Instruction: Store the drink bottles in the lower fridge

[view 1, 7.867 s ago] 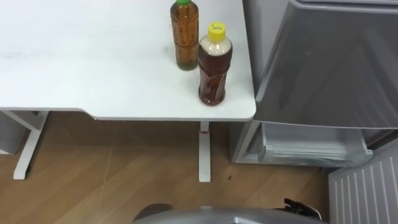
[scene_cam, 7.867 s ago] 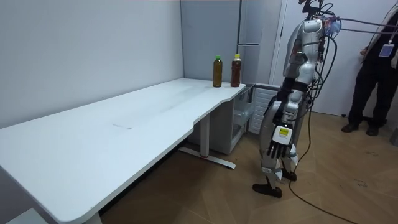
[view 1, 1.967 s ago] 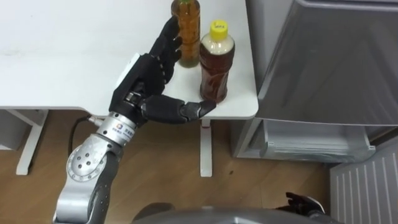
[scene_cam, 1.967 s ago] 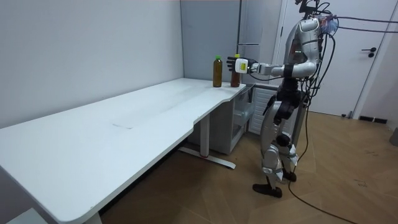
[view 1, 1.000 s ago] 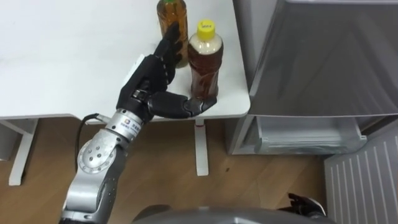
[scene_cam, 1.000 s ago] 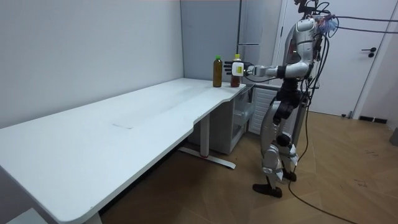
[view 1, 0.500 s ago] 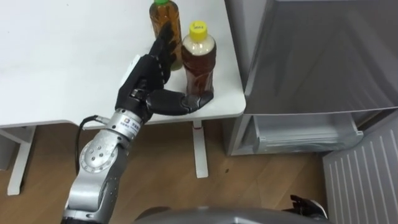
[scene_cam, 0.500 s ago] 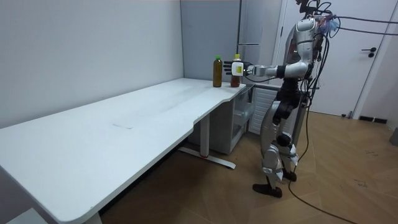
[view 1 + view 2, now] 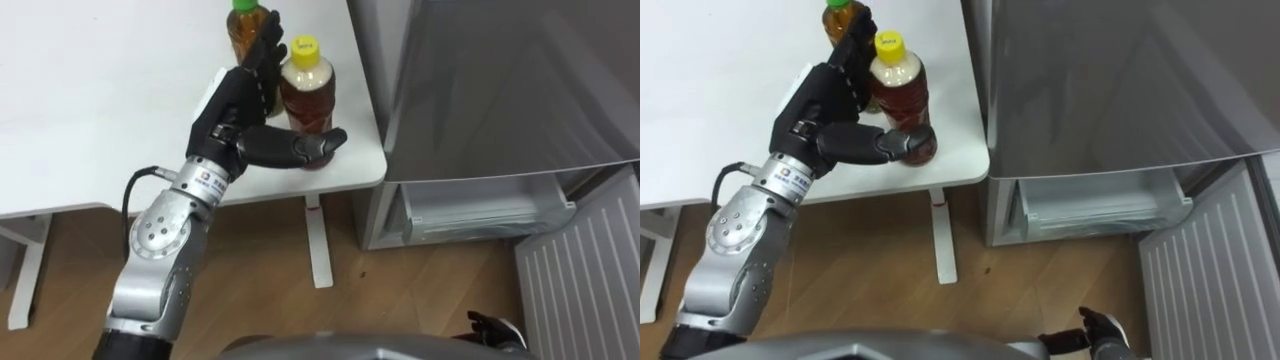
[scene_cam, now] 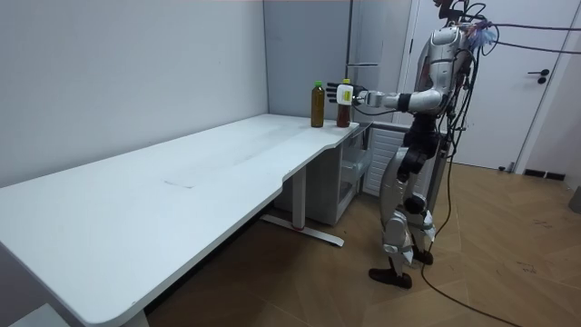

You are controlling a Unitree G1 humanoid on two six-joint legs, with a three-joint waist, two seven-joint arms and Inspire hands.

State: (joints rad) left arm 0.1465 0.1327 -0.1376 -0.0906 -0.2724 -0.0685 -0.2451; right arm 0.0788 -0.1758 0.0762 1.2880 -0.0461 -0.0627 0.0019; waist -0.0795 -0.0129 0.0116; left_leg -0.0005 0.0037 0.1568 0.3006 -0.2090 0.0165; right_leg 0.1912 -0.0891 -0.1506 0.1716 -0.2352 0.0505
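Two tea bottles stand at the right corner of the white table [image 9: 90,120]: one with a yellow cap [image 9: 306,95] near the edge, one with a green cap [image 9: 242,22] behind it to the left. My left hand [image 9: 235,115] reaches in from the lower left and is open around the yellow-capped bottle. Its fingers [image 9: 266,48] point forward between the two bottles, and the thumb [image 9: 300,148] lies across the bottle's lower front. In the room view I stand by the table's end with the left arm stretched out to the bottles [image 10: 344,103]. My right hand [image 9: 1092,338] hangs low at my side.
The grey fridge [image 9: 500,80] stands right of the table. Its lower compartment is open, showing a pale drawer [image 9: 490,212], and the ribbed lower door [image 9: 580,275] swings out at the right. Wooden floor lies below the table edge, with the table leg [image 9: 315,240] close by.
The view has shifted, so the bottles sit further left. My left hand has moved in around the yellow-capped bottle, and the thumb now lies against its lower front.
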